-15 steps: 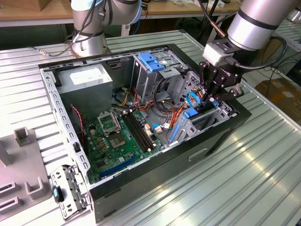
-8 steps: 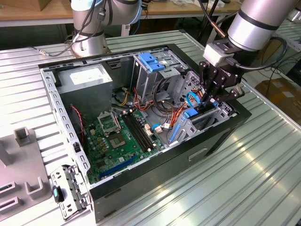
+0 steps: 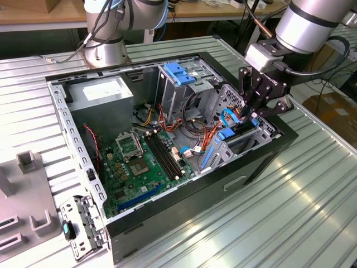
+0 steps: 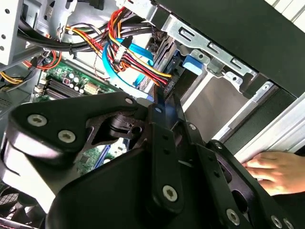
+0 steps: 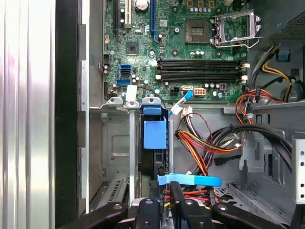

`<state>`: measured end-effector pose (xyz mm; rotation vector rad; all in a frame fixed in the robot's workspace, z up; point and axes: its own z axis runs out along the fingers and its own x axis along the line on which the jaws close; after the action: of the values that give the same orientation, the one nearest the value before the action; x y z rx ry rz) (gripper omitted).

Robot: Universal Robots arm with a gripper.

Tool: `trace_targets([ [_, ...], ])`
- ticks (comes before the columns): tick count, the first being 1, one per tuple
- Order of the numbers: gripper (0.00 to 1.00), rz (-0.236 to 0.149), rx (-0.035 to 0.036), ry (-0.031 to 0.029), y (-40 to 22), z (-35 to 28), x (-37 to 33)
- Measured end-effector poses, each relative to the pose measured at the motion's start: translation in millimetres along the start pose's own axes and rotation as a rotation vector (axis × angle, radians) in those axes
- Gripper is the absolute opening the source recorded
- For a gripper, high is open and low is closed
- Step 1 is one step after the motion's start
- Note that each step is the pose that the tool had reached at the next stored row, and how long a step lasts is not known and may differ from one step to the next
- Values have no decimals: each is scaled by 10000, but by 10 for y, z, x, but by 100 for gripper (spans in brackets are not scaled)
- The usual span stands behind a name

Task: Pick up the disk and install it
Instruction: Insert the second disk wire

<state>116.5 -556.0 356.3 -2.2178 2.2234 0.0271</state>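
Observation:
The disk [image 5: 155, 133] stands on edge in the drive bay [image 5: 116, 143] at the case's front corner, its blue tab facing up. That tab also shows in the exterior view [image 3: 230, 134] and in the second wrist view [image 4: 193, 62]. My gripper [image 3: 252, 114] hangs just above the bay, over the disk's cable end. Its fingers [image 5: 167, 188] are close together with only a thin slit between them, and nothing is gripped. Coloured wires and a flat blue cable [image 5: 190, 181] pass right by the fingertips [image 4: 164, 102].
The open computer case [image 3: 268, 151] lies on a ribbed metal table. The motherboard [image 3: 139, 162] covers part of its floor, and a tall grey cage with a blue latch [image 3: 178, 72] stands behind. A person's hand [image 4: 276, 171] rests at the case's outer edge. A second arm's base [image 3: 106, 50] stands behind.

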Motion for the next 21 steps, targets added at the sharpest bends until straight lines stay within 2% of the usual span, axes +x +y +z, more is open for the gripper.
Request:
trace_targets([
  [1, 22, 0, 0, 1, 0, -1, 0],
  [3, 11, 0, 0, 0, 0, -1, 0],
  [12, 11, 0, -1, 0, 36, 33, 1],
  [18, 11, 0, -1, 11, 37, 125, 2],
  [19, 11, 1, 0, 1, 39, 14, 0],
  [21, 11, 0, 0, 0, 39, -4, 0],
])
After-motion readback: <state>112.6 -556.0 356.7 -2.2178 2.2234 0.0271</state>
